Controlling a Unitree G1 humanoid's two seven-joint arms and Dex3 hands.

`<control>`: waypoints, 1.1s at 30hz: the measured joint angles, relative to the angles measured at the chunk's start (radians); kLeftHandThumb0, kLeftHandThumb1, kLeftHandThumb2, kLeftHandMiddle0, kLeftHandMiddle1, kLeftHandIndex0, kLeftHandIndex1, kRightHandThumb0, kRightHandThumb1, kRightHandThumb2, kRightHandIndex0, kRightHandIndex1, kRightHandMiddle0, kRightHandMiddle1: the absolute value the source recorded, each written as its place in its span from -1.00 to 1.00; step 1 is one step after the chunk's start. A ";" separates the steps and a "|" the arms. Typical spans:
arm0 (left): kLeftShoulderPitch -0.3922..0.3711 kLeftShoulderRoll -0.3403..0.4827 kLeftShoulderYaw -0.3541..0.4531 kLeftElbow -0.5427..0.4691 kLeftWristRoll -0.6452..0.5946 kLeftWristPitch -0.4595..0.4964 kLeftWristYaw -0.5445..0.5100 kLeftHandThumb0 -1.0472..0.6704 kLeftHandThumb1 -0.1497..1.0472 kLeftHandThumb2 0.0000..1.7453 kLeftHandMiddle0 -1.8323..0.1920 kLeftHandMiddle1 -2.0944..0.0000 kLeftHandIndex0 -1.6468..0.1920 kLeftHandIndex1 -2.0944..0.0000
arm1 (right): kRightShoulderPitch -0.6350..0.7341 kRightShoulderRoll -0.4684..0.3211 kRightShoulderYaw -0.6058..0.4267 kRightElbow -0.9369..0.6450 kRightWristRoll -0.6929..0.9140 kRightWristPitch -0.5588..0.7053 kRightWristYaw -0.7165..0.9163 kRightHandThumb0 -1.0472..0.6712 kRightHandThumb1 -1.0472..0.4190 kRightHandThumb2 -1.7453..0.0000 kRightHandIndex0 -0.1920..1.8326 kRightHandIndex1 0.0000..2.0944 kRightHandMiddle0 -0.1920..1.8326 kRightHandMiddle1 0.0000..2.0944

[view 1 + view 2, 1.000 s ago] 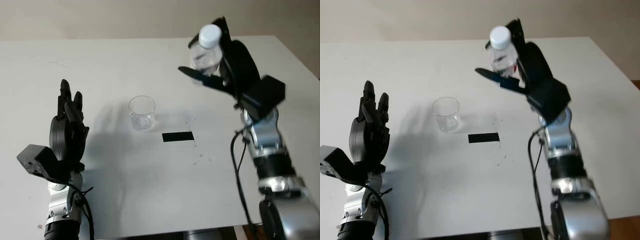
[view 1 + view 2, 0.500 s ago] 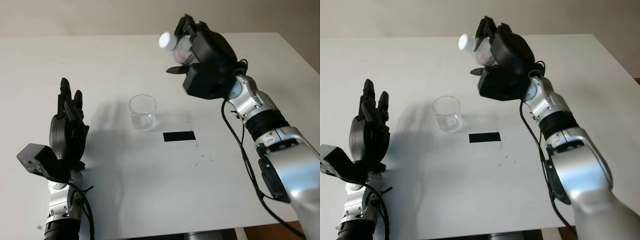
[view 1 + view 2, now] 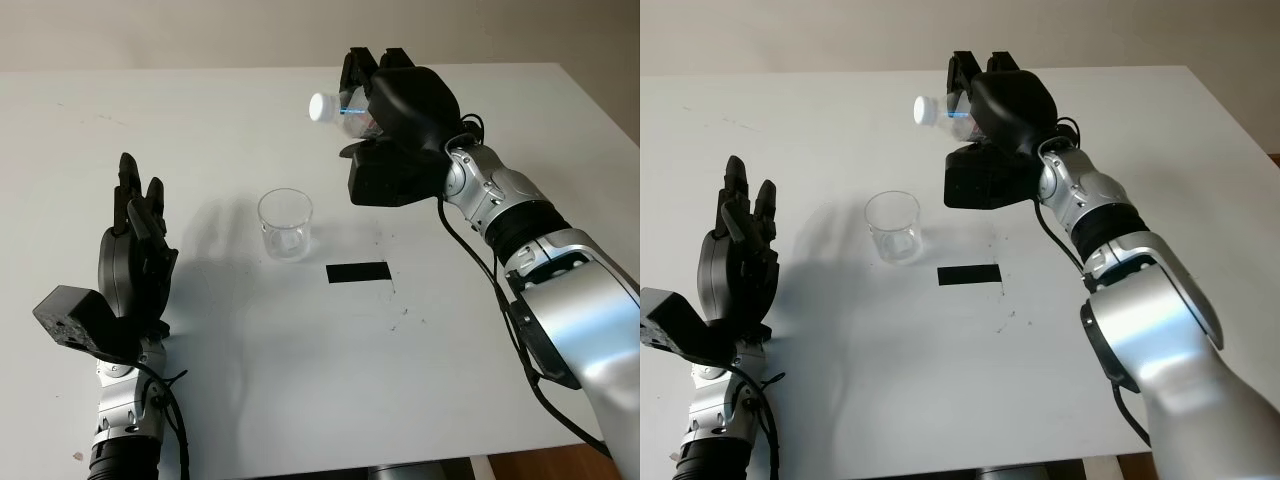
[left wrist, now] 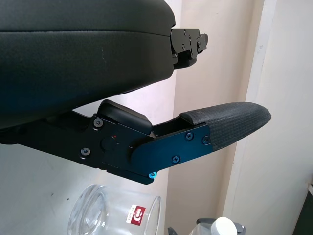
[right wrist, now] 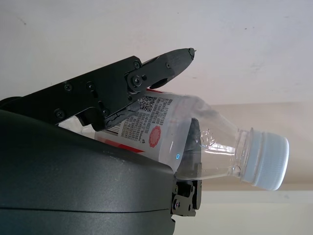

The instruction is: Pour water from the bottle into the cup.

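A clear plastic bottle (image 3: 345, 108) with a white cap (image 3: 321, 105) is tipped nearly level in the air, its cap pointing left, above and to the right of the cup. My right hand (image 3: 390, 120) is shut on the bottle (image 5: 195, 137), its fingers (image 5: 142, 76) wrapped around the labelled body. The clear glass cup (image 3: 285, 223) stands upright on the white table (image 3: 300, 380), left of a black tape strip. The cup (image 4: 115, 220) also appears in the left wrist view. My left hand (image 3: 135, 255) is open, raised at the table's left side.
A black rectangle of tape (image 3: 357, 272) lies on the table just right of the cup. Small dark specks (image 3: 400, 315) dot the surface near it. The table's far edge meets a beige wall (image 3: 200, 30).
My right hand has tipped the bottle from upright to nearly horizontal and carried it left toward the cup. The left hand has stayed still.
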 measured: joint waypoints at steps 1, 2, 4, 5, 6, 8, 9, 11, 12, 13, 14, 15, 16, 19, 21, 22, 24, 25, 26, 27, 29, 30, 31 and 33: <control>0.000 0.000 0.000 0.000 0.000 -0.002 0.000 -0.84 1.00 -0.12 1.00 0.67 0.86 1.00 | 0.000 0.000 0.003 0.001 -0.001 -0.005 -0.006 0.08 -0.99 0.92 -0.06 1.00 -0.51 1.00; 0.000 0.000 0.000 0.000 0.000 -0.004 -0.001 -0.85 1.00 -0.12 1.00 0.67 0.86 1.00 | 0.000 0.000 0.007 0.001 -0.001 -0.014 -0.013 0.09 -0.99 0.92 -0.05 1.00 -0.51 1.00; 0.000 0.000 0.000 0.001 0.000 -0.007 -0.003 -0.85 1.00 -0.13 1.00 0.65 0.86 1.00 | 0.000 0.000 0.015 0.001 -0.005 -0.033 -0.036 0.08 -1.00 0.92 -0.03 1.00 -0.51 1.00; 0.000 0.000 0.000 0.001 0.000 -0.008 -0.003 -0.85 1.00 -0.12 1.00 0.65 0.86 1.00 | 0.000 0.000 0.017 0.001 -0.008 -0.040 -0.048 0.07 -1.00 0.91 -0.03 1.00 -0.51 1.00; 0.000 0.000 0.000 0.001 0.000 -0.008 -0.002 -0.85 1.00 -0.12 1.00 0.65 0.86 1.00 | 0.000 -0.001 0.020 0.001 -0.010 -0.047 -0.060 0.08 -1.00 0.91 -0.02 1.00 -0.51 1.00; 0.000 0.000 0.000 0.001 0.001 -0.008 -0.002 -0.85 1.00 -0.11 1.00 0.66 0.86 1.00 | 0.000 -0.001 0.025 0.001 -0.015 -0.064 -0.083 0.07 -1.00 0.90 -0.01 1.00 -0.52 1.00; 0.000 0.000 0.000 0.001 0.001 -0.008 -0.002 -0.85 1.00 -0.12 1.00 0.66 0.86 1.00 | 0.000 -0.002 0.028 0.001 -0.017 -0.071 -0.093 0.07 -1.00 0.90 -0.01 1.00 -0.52 1.00; 0.000 0.000 0.000 0.001 0.001 -0.008 -0.001 -0.85 1.00 -0.12 1.00 0.65 0.86 1.00 | 0.000 -0.002 0.035 0.001 -0.023 -0.083 -0.111 0.05 -1.00 0.89 0.00 1.00 -0.51 1.00; 0.000 0.000 0.000 0.001 0.001 -0.008 -0.001 -0.85 1.00 -0.12 1.00 0.65 0.87 1.00 | 0.000 -0.002 0.036 0.001 -0.025 -0.088 -0.119 0.05 -1.00 0.89 0.01 1.00 -0.50 1.00; 0.000 0.000 0.000 0.001 0.001 -0.008 -0.001 -0.85 1.00 -0.12 1.00 0.65 0.87 1.00 | 0.000 -0.003 0.037 0.001 -0.026 -0.094 -0.127 0.05 -1.00 0.88 0.03 1.00 -0.49 1.00; 0.000 0.000 0.000 0.001 0.001 -0.008 -0.001 -0.85 1.00 -0.13 1.00 0.64 0.87 1.00 | 0.000 -0.004 0.038 0.001 -0.026 -0.102 -0.136 0.05 -1.00 0.86 0.05 1.00 -0.47 1.00; 0.000 0.000 0.000 0.001 0.001 -0.008 -0.002 -0.85 1.00 -0.13 1.00 0.64 0.86 1.00 | 0.000 -0.004 0.039 0.001 -0.026 -0.110 -0.143 0.05 -1.00 0.85 0.06 1.00 -0.46 1.00; 0.000 0.000 0.000 0.001 0.000 -0.008 -0.002 -0.85 1.00 -0.13 1.00 0.64 0.86 1.00 | 0.000 -0.005 0.040 0.001 -0.026 -0.117 -0.148 0.05 -1.00 0.84 0.08 1.00 -0.45 1.00; 0.000 0.000 0.000 0.001 0.001 -0.008 -0.001 -0.85 1.00 -0.13 1.00 0.64 0.87 1.00 | 0.000 -0.010 0.056 0.001 -0.042 -0.128 -0.169 0.04 -0.99 0.84 0.11 1.00 -0.40 1.00; 0.000 0.000 0.000 0.001 0.000 -0.008 -0.003 -0.85 1.00 -0.14 1.00 0.67 0.88 1.00 | 0.000 -0.016 0.075 0.001 -0.065 -0.135 -0.193 0.03 -0.99 0.85 0.13 1.00 -0.34 1.00; 0.000 0.000 0.000 0.001 -0.001 -0.008 -0.004 -0.85 1.00 -0.14 1.00 0.67 0.87 1.00 | 0.000 -0.018 0.086 0.001 -0.079 -0.137 -0.210 0.03 -0.98 0.86 0.13 1.00 -0.32 1.00; 0.000 0.000 0.000 0.001 -0.001 -0.008 -0.006 -0.85 1.00 -0.13 1.00 0.67 0.87 1.00 | -0.001 -0.023 0.114 0.001 -0.114 -0.138 -0.243 0.03 -0.99 0.87 0.14 1.00 -0.30 1.00; 0.000 0.000 0.000 0.001 -0.001 -0.008 -0.007 -0.84 1.00 -0.13 1.00 0.67 0.87 1.00 | -0.001 -0.023 0.127 0.001 -0.130 -0.137 -0.254 0.03 -0.98 0.87 0.12 1.00 -0.29 1.00; 0.000 0.000 0.000 0.001 -0.001 -0.008 -0.007 -0.84 1.00 -0.12 1.00 0.68 0.88 1.00 | -0.001 -0.023 0.140 0.001 -0.144 -0.134 -0.264 0.02 -0.99 0.88 0.11 1.00 -0.29 1.00; 0.000 0.000 0.000 0.001 -0.001 -0.008 -0.007 -0.84 1.00 -0.12 1.00 0.70 0.89 1.00 | -0.002 -0.023 0.152 0.001 -0.160 -0.129 -0.275 0.01 -0.99 0.88 0.10 1.00 -0.29 1.00; 0.000 0.000 -0.001 0.000 0.000 -0.008 -0.006 -0.85 1.00 -0.12 1.00 0.72 0.89 1.00 | -0.005 -0.023 0.180 0.001 -0.191 -0.118 -0.305 -0.01 -1.00 0.85 0.09 1.00 -0.28 1.00; 0.000 0.000 -0.001 0.000 0.000 -0.008 -0.006 -0.85 1.00 -0.13 1.00 0.72 0.89 1.00 | -0.007 -0.023 0.191 0.001 -0.205 -0.115 -0.319 -0.01 -1.00 0.85 0.09 1.00 -0.27 1.00; 0.000 0.000 -0.002 0.000 0.000 -0.008 -0.006 -0.85 1.00 -0.13 1.00 0.72 0.89 1.00 | -0.010 -0.023 0.201 0.001 -0.219 -0.114 -0.335 -0.01 -1.00 0.84 0.08 1.00 -0.27 1.00; 0.000 0.000 -0.002 0.000 0.000 -0.008 -0.006 -0.85 1.00 -0.13 1.00 0.72 0.88 1.00 | -0.015 -0.023 0.225 0.002 -0.247 -0.109 -0.376 -0.03 -0.96 0.87 0.10 1.00 -0.31 1.00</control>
